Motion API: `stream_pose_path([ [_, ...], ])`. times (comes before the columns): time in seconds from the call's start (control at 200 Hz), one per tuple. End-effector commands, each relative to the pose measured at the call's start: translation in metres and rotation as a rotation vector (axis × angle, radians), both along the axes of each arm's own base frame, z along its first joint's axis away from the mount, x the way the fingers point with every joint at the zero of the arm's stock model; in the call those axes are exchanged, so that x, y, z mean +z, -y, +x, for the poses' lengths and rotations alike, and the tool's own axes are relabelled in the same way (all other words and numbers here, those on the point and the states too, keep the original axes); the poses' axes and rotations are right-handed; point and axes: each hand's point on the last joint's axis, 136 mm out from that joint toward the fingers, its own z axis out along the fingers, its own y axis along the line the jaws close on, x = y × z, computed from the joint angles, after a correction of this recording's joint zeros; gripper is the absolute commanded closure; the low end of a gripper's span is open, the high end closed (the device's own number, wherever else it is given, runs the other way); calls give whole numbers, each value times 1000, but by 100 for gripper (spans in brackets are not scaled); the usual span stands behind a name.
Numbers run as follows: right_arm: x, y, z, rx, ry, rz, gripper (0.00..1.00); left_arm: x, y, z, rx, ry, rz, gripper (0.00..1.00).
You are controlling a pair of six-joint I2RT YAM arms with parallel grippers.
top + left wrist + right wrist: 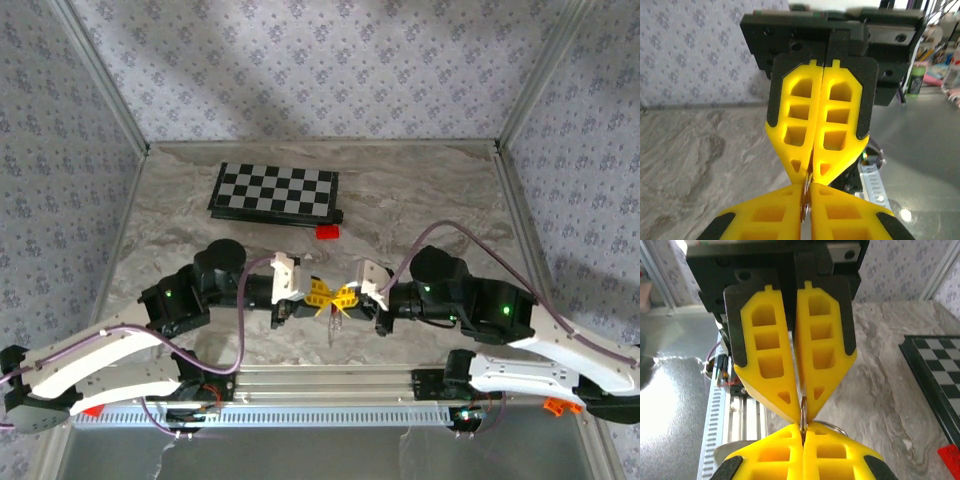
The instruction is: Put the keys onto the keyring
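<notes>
My left gripper (322, 297) and right gripper (345, 298) meet tip to tip above the table, just beyond the near rail. The right one is shut and the left one slightly open around the keyring (804, 200), a thin silvery metal loop pinched edge-on between the two pairs of yellow fingers. In the left wrist view my left gripper (807, 189) sits at the bottom, with the right one's fingers (840, 125) above it. From the right wrist, the keyring (803, 410) shows between the tips and its arc curves out to the right. A pale strand (335, 325) hangs below the grippers. The tiny red tag shows just below the fingertips.
A folded chessboard (275, 190) lies at the back of the marble table. A solid red block (327, 232) rests by its front right corner and appears again as a red block (950, 457) at the right. The metal rail (330, 385) runs along the near edge.
</notes>
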Motion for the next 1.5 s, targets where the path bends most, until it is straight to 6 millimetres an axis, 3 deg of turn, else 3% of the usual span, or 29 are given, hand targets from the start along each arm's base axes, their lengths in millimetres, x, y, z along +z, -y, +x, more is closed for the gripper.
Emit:
stream_pose_path([
  [0.0,-10,7,-3,9,2,-104,100,-16,-6,0,3,31,120,86],
  [0.18,-24,-2,-4,37,-16,-171,100,-15,-5,-1,-7,33,116,92],
  [0.195,-13,-3,-4,37,-7,-150,100,-15,-5,-1,-7,35,112,94],
  [0.235,-12,-4,-3,37,-4,-149,100,-12,-6,-2,-8,36,99,100],
  [0.385,0,-8,-3,32,-2,-78,100,9,-8,-7,-17,43,-35,100],
  [0.4,-9,-8,-3,31,-11,-89,100,11,-8,-8,-18,45,-51,100],
  [0.565,4,-9,-4,16,-11,54,77,39,-12,-15,-42,73,-216,100],
  [0.735,16,-5,-5,12,18,139,75,53,-15,-24,-86,78,-295,100],
  [1.139,34,-1,-18,83,43,254,71,51,-16,-28,-105,47,-312,100],
  [1.294,29,-1,-16,70,34,234,76,52,-17,-29,-108,51,-319,100],
  [1.494,26,1,-16,68,36,238,73,60,-21,-31,-109,68,-344,100],
])
